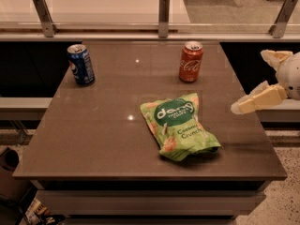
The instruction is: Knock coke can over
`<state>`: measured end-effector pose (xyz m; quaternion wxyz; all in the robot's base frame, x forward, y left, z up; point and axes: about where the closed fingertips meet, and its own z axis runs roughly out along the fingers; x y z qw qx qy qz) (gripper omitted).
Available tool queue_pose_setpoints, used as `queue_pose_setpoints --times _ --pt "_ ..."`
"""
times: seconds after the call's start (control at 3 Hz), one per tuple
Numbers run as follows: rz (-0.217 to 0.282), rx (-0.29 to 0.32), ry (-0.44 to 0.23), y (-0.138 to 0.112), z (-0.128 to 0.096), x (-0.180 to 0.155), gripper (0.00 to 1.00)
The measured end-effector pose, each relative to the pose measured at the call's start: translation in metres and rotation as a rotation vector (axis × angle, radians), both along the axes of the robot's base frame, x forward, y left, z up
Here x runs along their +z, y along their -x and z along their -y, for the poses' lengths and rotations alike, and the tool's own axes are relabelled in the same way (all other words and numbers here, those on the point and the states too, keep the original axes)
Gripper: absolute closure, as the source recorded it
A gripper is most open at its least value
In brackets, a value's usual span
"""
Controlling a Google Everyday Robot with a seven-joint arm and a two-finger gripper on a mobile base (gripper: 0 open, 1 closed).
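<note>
The coke can (191, 62), orange-red with white script and a silver top, stands upright at the back right of the brown table (108, 135). My gripper (251, 81) is at the right edge of the view, over the table's right edge. It is to the right of the can, nearer the front, and apart from it. Its two cream fingers (258, 100) are spread apart with nothing between them.
A blue soda can (81, 64) stands upright at the back left. A green snack bag (178, 124) lies flat in the middle front, between the gripper and the table's centre. A glass railing with metal posts (163, 15) runs behind the table.
</note>
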<state>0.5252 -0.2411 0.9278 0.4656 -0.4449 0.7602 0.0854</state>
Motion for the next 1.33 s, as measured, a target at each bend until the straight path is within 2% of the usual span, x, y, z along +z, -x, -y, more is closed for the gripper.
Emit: queue_pose_setpoints --times 0.33,0.67,1.0,1.33 --pt "0.088 -0.028 -0.112 -0.023 0.008 0.010 0.00" --pt "0.106 -0.035 -0.184 -0.060 0.007 0.017 0.00" --pt "0.106 -0.034 -0.184 -0.060 0.006 0.017 0.00" --pt "0.098 -0.011 -0.203 -0.071 -0.004 0.012 0.00"
